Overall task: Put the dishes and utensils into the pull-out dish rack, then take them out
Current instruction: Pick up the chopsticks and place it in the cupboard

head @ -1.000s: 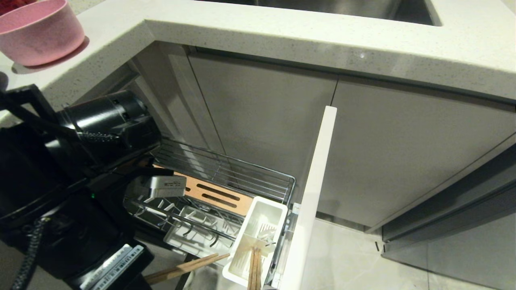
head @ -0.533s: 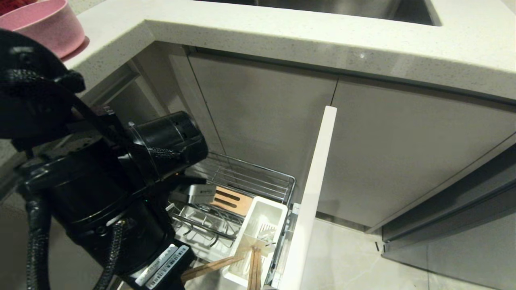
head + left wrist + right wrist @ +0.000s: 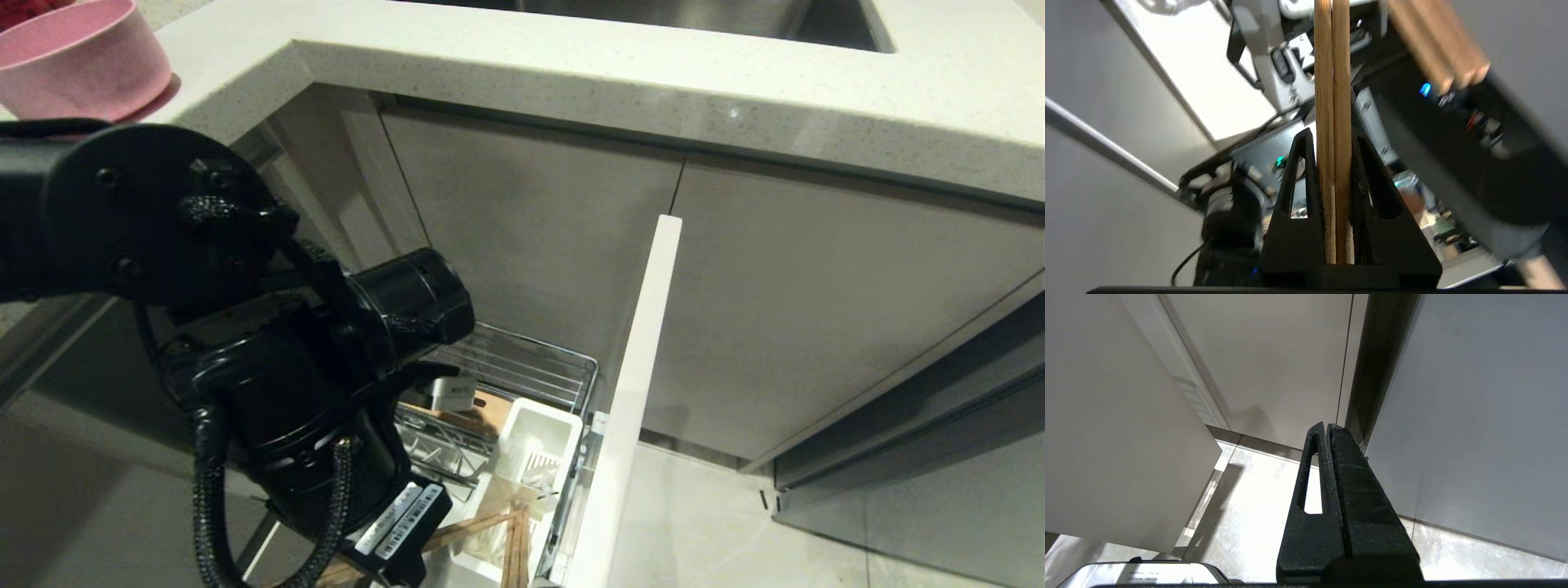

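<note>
Chopsticks coming in over the utensil cup

My left tool (image 3: 1331, 163) stays clenched on the chopsticks (image 3: 1331, 102) and has swung across the pull-out dish rack (image 3: 522, 367); their ends now sit over the white utensil cup (image 3: 535, 445), so release looks close.

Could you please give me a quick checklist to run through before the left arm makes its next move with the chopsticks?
1. left gripper shut on the chopsticks: ok.
2. Both sticks side by side between the fingers: ok.
3. pull-out dish rack pulled out: ok.
4. utensil cup reachable, with sticks already in it: ok.
5. Tips of the held chopsticks aimed at the cup: cannot tell.
6. right gripper shut, away from the rack: ok.
</note>
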Motion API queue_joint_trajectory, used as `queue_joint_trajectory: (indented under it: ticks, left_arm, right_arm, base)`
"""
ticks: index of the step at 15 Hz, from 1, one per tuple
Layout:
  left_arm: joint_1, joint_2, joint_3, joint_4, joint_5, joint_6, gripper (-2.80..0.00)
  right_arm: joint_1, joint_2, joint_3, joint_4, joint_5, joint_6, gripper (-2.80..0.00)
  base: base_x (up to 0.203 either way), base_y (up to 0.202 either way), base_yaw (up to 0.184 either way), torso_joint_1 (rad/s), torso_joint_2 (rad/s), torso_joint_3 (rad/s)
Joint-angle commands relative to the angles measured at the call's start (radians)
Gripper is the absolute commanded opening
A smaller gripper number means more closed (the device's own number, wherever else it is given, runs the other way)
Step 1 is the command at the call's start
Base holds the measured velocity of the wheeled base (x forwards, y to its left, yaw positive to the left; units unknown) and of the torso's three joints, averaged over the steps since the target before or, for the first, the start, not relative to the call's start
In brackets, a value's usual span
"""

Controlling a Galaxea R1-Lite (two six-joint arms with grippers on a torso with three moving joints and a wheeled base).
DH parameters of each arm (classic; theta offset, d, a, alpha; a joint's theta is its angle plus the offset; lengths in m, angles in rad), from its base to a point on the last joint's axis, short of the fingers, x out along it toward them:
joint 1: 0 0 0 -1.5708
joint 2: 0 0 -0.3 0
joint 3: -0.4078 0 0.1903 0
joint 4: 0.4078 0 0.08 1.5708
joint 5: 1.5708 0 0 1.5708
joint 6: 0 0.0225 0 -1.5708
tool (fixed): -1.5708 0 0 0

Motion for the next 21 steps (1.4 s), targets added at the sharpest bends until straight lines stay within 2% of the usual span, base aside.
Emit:
queue_joint_trajectory:
  ticks: [1,7,11,18,19,21]
  left_arm:
    - [0.001,0.044,0.006,-0.053,0.001,-0.045,-2.80]
    - [0.014,0.135,0.008,-0.082,-0.005,-0.062,-2.80]
    - [0.014,0.142,0.006,-0.098,-0.049,-0.062,-2.80]
    - [0.015,0.145,0.004,-0.100,-0.051,-0.062,-2.80]
    - [0.015,0.144,0.001,-0.100,-0.050,-0.063,0.00]
    - [0.015,0.139,-0.001,-0.097,-0.049,-0.065,0.00]
  right_arm:
    - [0.000,-0.001,0.026,-0.001,0.000,0.000,-2.80]
    - [0.000,-0.001,0.026,-0.001,0.000,0.000,-2.80]
    - [0.000,-0.001,0.026,-0.001,0.000,0.000,-2.80]
    - [0.000,-0.001,0.026,-0.001,0.000,0.000,-2.80]
    - [0.000,-0.001,0.026,-0.001,0.000,0.000,-2.80]
    - [0.000,-0.001,0.026,-0.001,0.000,0.000,-2.80]
  base:
    - [0.000,0.000,0.000,0.000,0.00,0.000]
    - [0.000,0.000,0.000,0.000,0.00,0.000]
    - [0.000,0.000,0.000,0.000,0.00,0.000]
    - [0.000,0.000,0.000,0.000,0.00,0.000]
    - [0.000,0.000,0.000,0.000,0.00,0.000]
    - [0.000,0.000,0.000,0.000,0.00,0.000]
